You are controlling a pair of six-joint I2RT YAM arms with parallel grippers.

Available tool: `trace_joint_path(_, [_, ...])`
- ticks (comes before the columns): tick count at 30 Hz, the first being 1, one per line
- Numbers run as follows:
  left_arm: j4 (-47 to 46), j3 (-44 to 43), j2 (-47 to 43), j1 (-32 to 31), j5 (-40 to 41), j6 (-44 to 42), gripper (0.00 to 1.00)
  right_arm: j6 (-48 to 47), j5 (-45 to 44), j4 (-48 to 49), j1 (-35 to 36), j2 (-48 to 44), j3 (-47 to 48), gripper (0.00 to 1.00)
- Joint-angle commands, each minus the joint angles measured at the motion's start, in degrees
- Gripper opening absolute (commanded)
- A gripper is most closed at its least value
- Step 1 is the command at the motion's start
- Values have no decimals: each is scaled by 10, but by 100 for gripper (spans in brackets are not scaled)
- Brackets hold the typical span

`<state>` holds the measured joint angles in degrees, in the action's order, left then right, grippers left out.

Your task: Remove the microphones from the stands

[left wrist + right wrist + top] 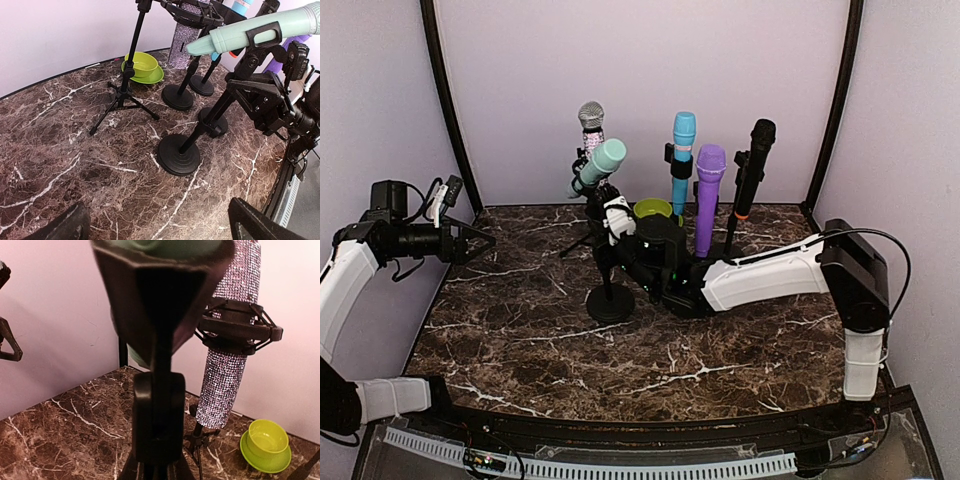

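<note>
the mint microphone (601, 164) sits tilted in the clip of its stand (610, 302), in front of the other stands on the counter (740, 360). my right hand (616, 224) is at the stand's neck just under the clip; i cannot tell whether it is clenched there. my left hand (470, 243) hangs released, well apart at the counter's left edge.
</note>
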<state>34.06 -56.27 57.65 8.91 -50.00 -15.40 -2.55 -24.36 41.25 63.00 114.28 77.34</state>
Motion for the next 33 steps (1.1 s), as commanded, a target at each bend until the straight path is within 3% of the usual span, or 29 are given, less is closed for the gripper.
trace_joint_path(1, [7,-4,-13,-1,-25,4,99,-13,-12,69,4,-6,8,0])
trace_joint_path(16, [10,12,-40,-2,-63,21,99,11,22,122,75,13,59,0])
trace_joint_path(26, [55,38,-93,-2,-47,-33,99,8,9,100,106,58,83,1])
trace_joint_path(33, [56,37,-102,-2,-49,-36,99,21,20,96,106,39,56,89])
